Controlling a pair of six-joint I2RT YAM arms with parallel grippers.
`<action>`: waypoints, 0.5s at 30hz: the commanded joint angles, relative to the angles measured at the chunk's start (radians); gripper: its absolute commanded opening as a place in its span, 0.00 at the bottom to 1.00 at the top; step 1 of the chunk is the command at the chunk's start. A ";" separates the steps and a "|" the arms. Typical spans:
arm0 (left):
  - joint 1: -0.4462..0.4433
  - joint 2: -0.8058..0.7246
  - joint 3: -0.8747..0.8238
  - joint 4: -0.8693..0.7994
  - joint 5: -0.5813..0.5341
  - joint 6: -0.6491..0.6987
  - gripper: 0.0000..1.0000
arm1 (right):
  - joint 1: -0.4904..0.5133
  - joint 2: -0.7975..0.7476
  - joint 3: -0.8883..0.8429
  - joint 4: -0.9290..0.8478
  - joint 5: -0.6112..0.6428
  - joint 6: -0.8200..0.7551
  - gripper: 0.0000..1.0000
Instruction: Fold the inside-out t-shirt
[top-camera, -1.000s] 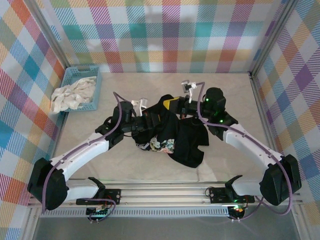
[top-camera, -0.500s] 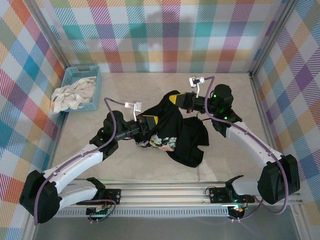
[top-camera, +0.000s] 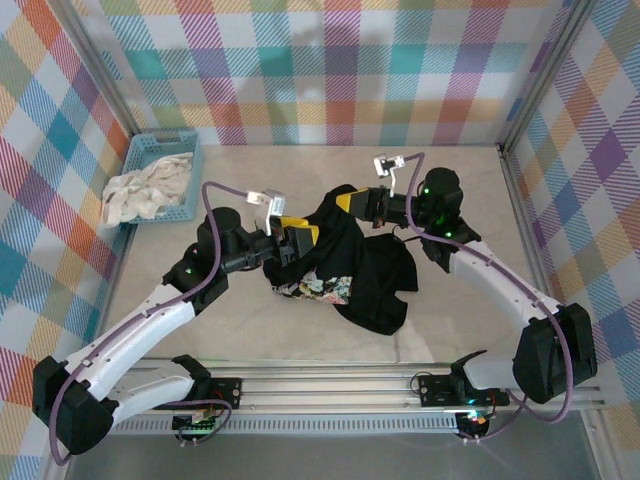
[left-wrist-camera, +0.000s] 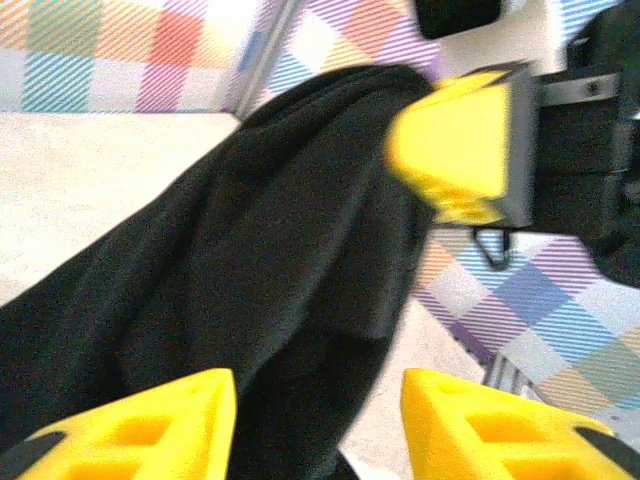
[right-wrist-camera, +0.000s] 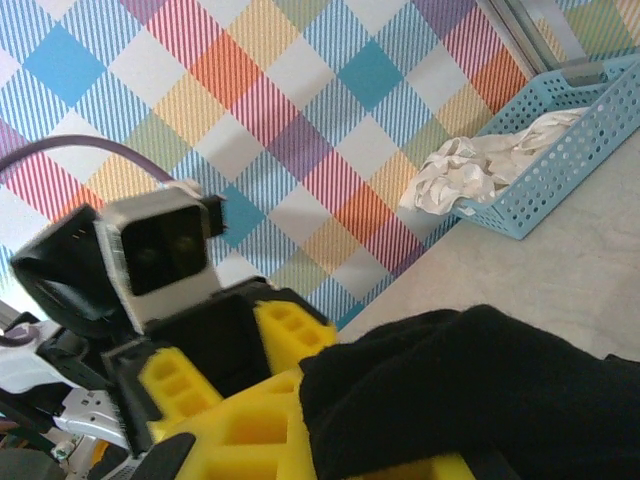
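Sagging t-shirt (multicoloured print overhead)

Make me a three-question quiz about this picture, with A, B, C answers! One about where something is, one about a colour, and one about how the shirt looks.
1. Where is the basket on the table?
A) far left corner
B) near right corner
C) the middle

2. What colour are the gripper fingers?
A) green
B) yellow
C) red

3. How is the t-shirt?
A) neatly folded
B) inside the basket
C) bunched up, held by the right gripper only

Answers:
1 A: in the top view the basket sits against the left wall, at the far side.
2 B: both wrist views show yellow fingers.
3 C: only the right gripper pinches part of the crumpled black cloth.
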 joint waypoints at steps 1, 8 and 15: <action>-0.017 0.014 0.058 -0.012 0.067 0.023 0.41 | -0.008 0.002 0.045 0.018 -0.022 -0.022 0.00; -0.017 0.092 0.132 -0.044 0.113 0.008 0.39 | -0.006 0.003 0.048 0.009 -0.019 -0.030 0.00; -0.017 0.166 0.187 -0.079 0.119 0.002 0.39 | -0.007 0.000 0.049 0.005 -0.019 -0.031 0.00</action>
